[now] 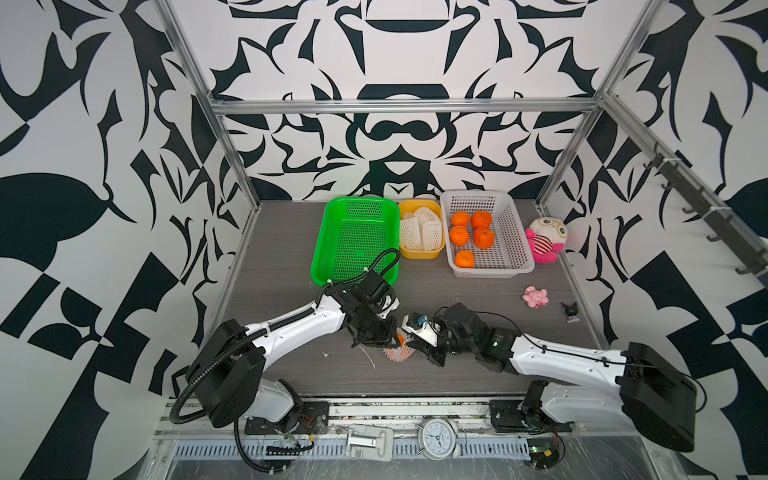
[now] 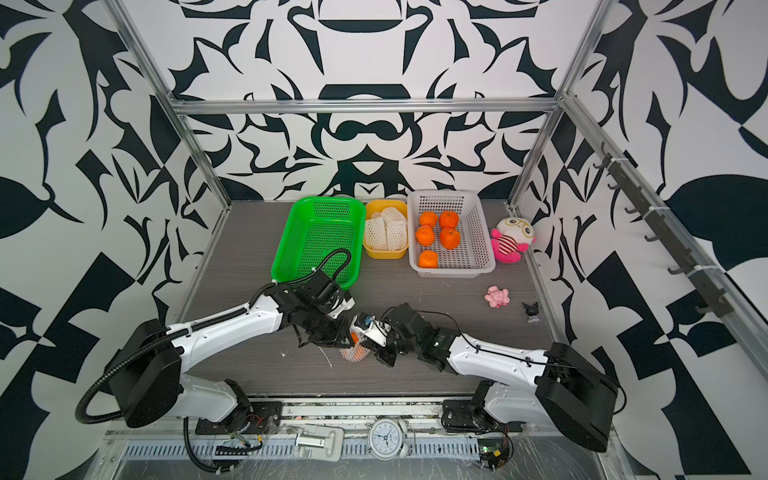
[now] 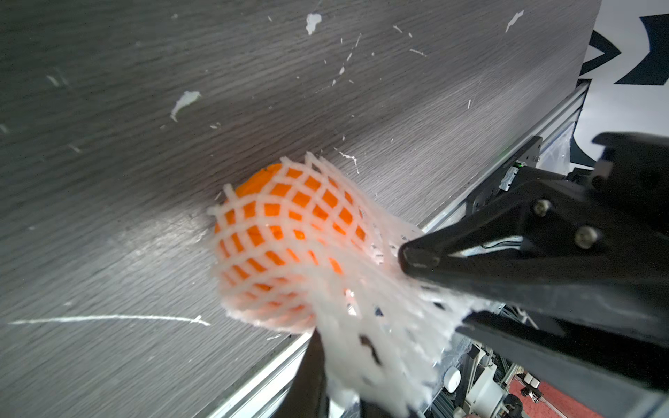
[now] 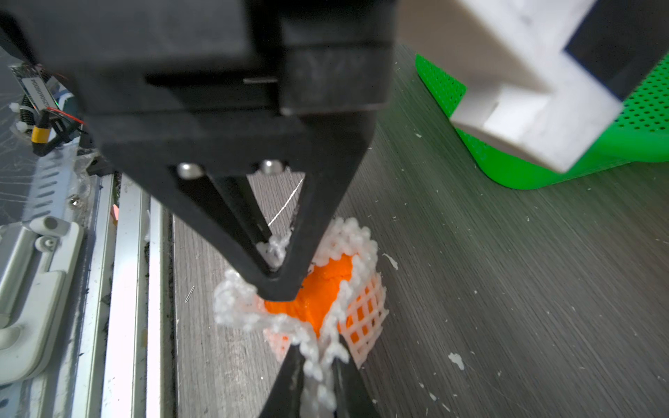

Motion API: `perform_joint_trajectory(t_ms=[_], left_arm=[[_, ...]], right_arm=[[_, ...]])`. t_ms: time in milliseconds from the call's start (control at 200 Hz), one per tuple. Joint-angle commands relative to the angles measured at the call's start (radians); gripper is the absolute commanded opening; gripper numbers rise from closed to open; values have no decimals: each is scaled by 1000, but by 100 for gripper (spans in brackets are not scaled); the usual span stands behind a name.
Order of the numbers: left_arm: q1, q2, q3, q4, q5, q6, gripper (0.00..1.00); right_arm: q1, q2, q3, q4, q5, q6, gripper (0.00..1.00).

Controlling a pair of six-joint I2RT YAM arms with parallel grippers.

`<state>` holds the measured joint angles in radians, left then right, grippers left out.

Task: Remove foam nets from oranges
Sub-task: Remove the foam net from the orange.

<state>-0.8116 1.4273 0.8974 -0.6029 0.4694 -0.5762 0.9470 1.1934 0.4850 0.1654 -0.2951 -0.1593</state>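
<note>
pincers (image 4: 277, 284) (image 4: 318, 372) clamp net (image 4: 364, 325), table edge (image 4: 175, 318) seemingly near

1. Orange (image 3: 259, 179) on desk (image 3: 108, 144) by the front edge, still wrapped in a white mesh net (image 3: 362, 325); net stretched, one end open, peel showing.
2. Five bare oranges (image 1: 483, 237) in white basket (image 1: 519, 249).
3. Flattened nets (image 1: 419, 230) piled in yellow tub (image 1: 419, 254).

Frayed foam net (image 3: 340, 318); matt woodgrain table (image 3: 144, 181); glossy green plastic basket (image 4: 525, 170).

Orange (image 1: 401, 339) in foam net (image 1: 397, 354), five bare oranges (image 1: 482, 238)
</note>
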Motion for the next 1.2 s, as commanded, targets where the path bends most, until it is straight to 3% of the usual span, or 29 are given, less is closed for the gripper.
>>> perform_joint_trajectory(t_ms=[0,1195], left_arm=[[4,-32,33,-21,0,0,18],[5,-80,87,-89,-55,25,18]], right_arm=[[8,-28,45,-6,-1,7,17],[10,-90,89,-68,36,-30,15]])
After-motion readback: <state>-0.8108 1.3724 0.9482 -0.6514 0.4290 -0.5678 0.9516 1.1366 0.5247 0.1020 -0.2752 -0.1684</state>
